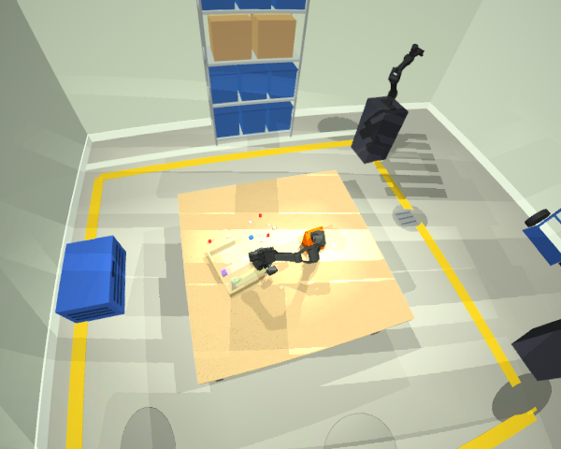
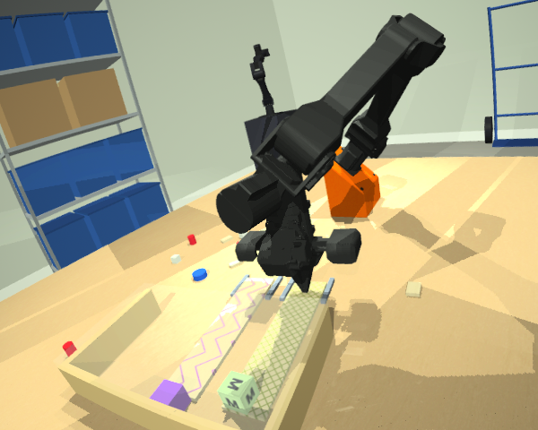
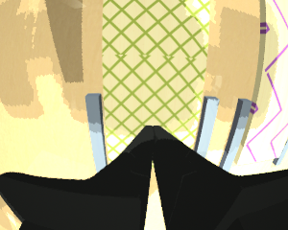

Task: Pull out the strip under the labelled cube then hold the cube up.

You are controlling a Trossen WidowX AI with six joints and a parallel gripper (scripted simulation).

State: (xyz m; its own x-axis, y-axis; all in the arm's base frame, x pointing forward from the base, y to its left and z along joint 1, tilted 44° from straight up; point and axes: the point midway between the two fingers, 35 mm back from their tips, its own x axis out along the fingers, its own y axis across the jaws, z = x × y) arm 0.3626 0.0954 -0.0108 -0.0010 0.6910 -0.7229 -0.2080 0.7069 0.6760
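Claw point(image 2: 305, 288) pressed together, fingertips meeting in a point; nothing visible between them. In the wrist view the claw point(image 3: 152, 133) sits at the near end of the green cross-hatched strip point(image 3: 147, 45), tips on or just above that end; contact cannot be confirmed.

Tray point(image 2: 306, 356): shallow wooden frame on the bench point(image 2: 445, 300), open toward the arm. 2 strips lie lengthwise inside it, side by side:
- green cross-hatched strip point(image 2: 288, 338), next to the right-hand tray wall
- white strip with purple zigzag point(image 2: 222, 323), beside it toward the tray's middle

Pale blue-grey tabs point(image 2: 327, 287) stand at the strips' near ends; 4 visible in the exterior view.

Labelled cube point(image 2: 238, 391): pale green, marked "M" on the visible faces, resting on the far end of the green cross-hatched strip, close to the tray's far wall. Well apart from the claw, at the opposite end of the strip.

Purple cube point(image 2: 170, 394): sits just beside the far end of the zigzag strip, near the same wall.

Loose small items on the bench outside the tray: blue disc point(image 2: 199, 273), 2 red cylinders point(image 2: 191, 238) and point(image 2: 68, 347), and a cream block point(image 2: 412, 288)

Arm base point(image 2: 352, 194) is orange, behind the claw
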